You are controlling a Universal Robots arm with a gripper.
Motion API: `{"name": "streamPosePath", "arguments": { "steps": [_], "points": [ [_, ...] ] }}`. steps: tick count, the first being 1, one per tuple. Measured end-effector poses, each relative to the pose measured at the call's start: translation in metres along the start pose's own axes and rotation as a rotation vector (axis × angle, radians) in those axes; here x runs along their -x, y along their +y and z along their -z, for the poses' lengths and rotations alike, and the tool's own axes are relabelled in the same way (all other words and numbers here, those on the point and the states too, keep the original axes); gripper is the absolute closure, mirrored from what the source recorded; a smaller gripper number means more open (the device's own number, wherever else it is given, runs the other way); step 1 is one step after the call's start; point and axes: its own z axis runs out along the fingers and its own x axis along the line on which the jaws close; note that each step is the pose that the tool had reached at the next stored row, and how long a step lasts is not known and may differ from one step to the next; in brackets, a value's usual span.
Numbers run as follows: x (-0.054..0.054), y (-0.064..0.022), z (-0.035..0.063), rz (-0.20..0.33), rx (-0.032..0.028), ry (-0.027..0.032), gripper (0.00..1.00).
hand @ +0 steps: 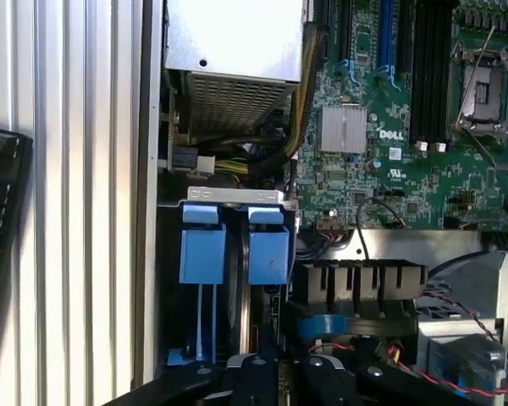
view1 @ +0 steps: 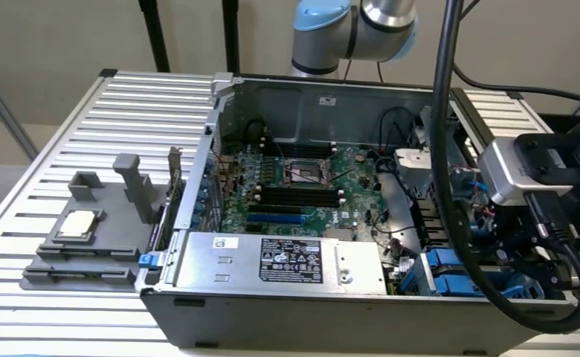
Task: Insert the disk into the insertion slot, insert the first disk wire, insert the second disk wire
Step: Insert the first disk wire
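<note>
Just ahead of the pincer (hand: 279, 382), inside the open computer case (view1: 270, 321), stands the insertion slot (hand: 237, 200). It is a grey metal cage whose two bright blue tabs (hand: 203, 252) sit side by side with a dark, narrow gap between them. The pincer is nearly closed. Close beside the pincer lies a blue connector (hand: 322, 326), near thin red and black wires (hand: 457, 372). Beyond the slot sits the silver power-supply box (hand: 233, 38), with the green motherboard (hand: 406, 144) next to it. The case rests on a slatted desk (view1: 62, 327).
</note>
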Motion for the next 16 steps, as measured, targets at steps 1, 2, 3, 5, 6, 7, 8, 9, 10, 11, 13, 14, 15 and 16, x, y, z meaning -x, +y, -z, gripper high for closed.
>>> {"name": "streamPosePath", "arguments": {
  "steps": [1, 2, 3, 5, 6, 7, 8, 9, 10, 11, 13, 14, 15, 16],
  "points": [
    [-0.0001, 0.0, -0.0004, -0.005, 0.0003, 0.0044, 0.84],
    [-0.0001, 0.0001, -0.0006, -0.008, 0.0014, 0.0088, 0.84],
    [-0.0001, 0.0002, -0.0007, -0.011, 0.0024, 0.0124, 0.84],
    [-0.0002, 0.0001, -0.0009, -0.011, 0.0027, 0.0142, 0.84],
    [-0.0002, 0.0001, -0.0008, -0.011, 0.0027, 0.0144, 0.84],
    [0.0002, 0.0, -0.0008, -0.014, 0.0022, 0.0148, 0.84],
    [0.0005, 0.0, -0.0008, -0.019, 0.0013, 0.015, 0.84],
    [0.0005, 0.0, -0.0011, -0.026, 0.0, 0.0152, 0.84],
    [0.0005, 0.0, -0.0012, -0.033, -0.0013, 0.0156, 0.84],
    [0.0005, 0.0001, -0.0012, -0.04, -0.0026, 0.0166, 0.84],
    [0.0007, 0.0001, -0.0013, -0.051, -0.0047, 0.0192, 0.84],
    [0.001, 0.0001, -0.0015, -0.054, -0.0054, 0.0209, 0.84],
    [0.0014, 0.0001, -0.0019, -0.057, -0.0059, 0.0226, 0.84],
    [0.0021, 0.0001, -0.0021, -0.058, -0.0062, 0.0251, 0.84]
  ]
}}
